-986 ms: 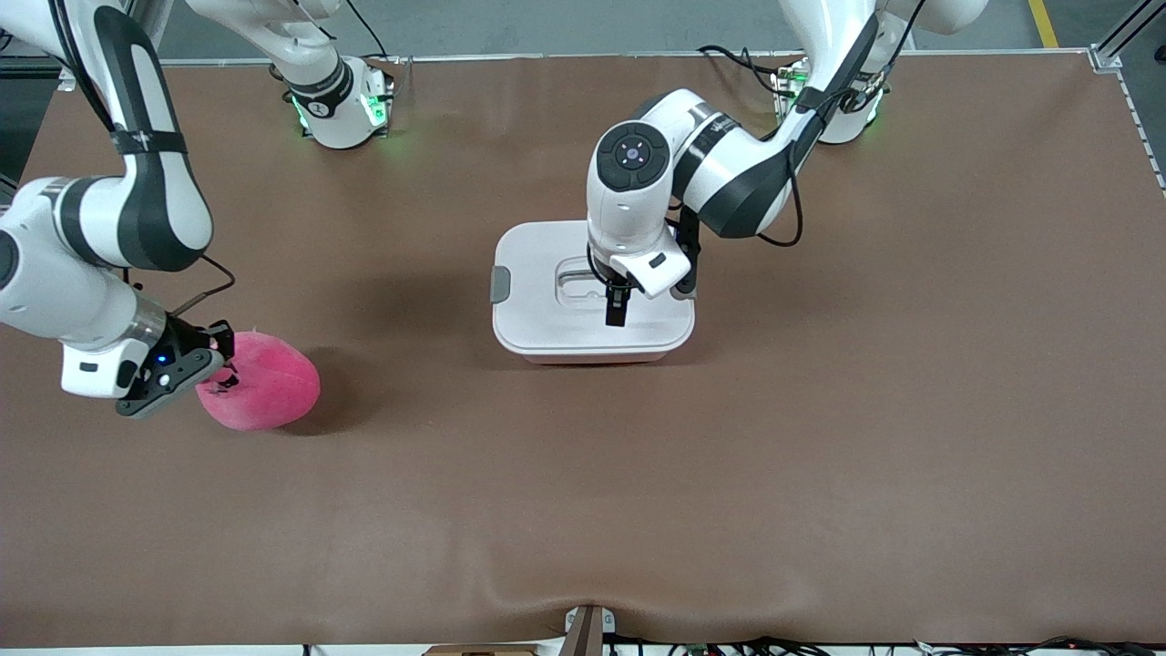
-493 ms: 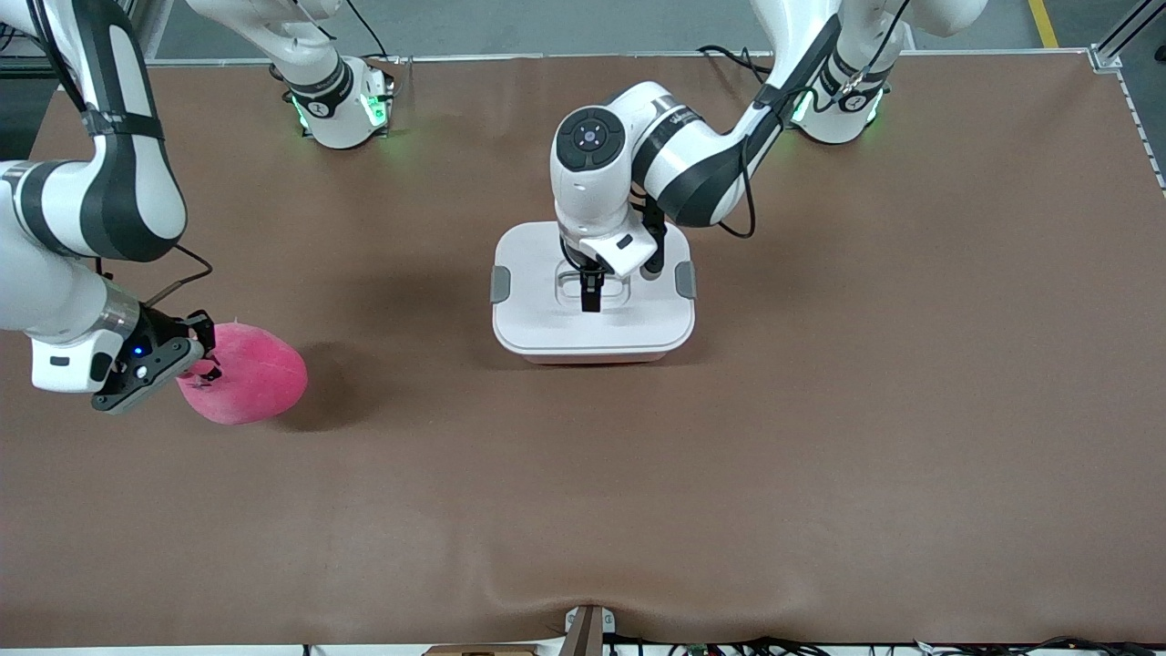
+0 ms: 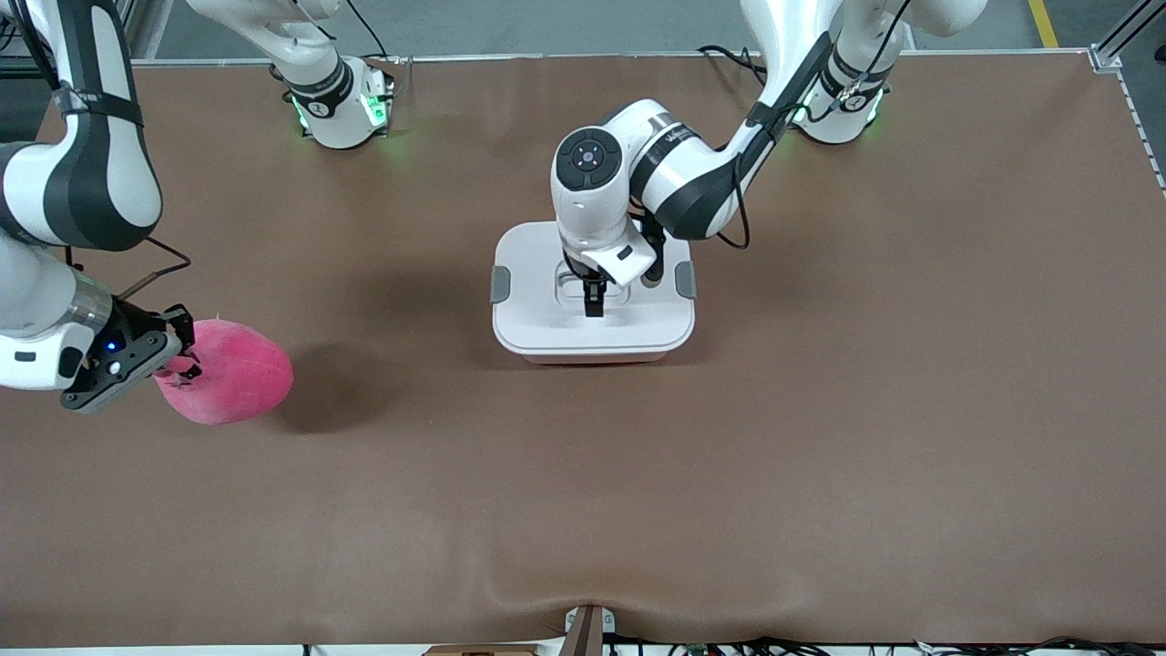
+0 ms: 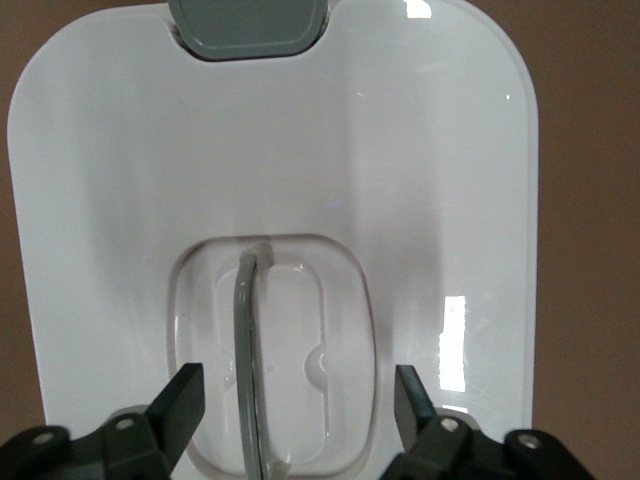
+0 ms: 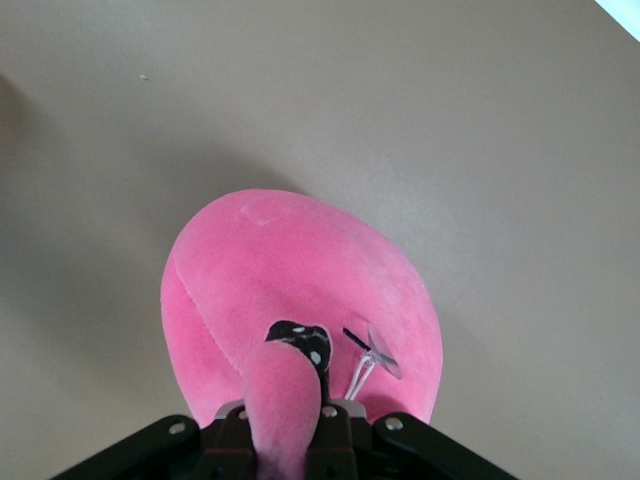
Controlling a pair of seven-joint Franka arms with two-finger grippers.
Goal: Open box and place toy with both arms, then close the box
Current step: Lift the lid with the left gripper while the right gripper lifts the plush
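Inspecting the desk (image 3: 820, 410), I found the box (image 3: 592, 339) near its middle with the white lid (image 3: 537, 319) seated and both grey side clips (image 3: 499, 284) in place — not yet opened. My left fingers (image 3: 593, 299) stood over the lid's recessed handle (image 4: 246, 340), spread apart with one fingertip on each side of the recess and nothing between them; no hold on the handle was evident. My right fingers (image 3: 182, 363) were clamped on a small part of the toy (image 3: 228, 383) — an ear, by my judgement — toward the right arm's end of the desk, well apart from the box. The toy hung clear of the desk. Done, as I judged: the toy secured. Outstanding: gripping the handle, removing the lid, placing the toy inside, closing the box.
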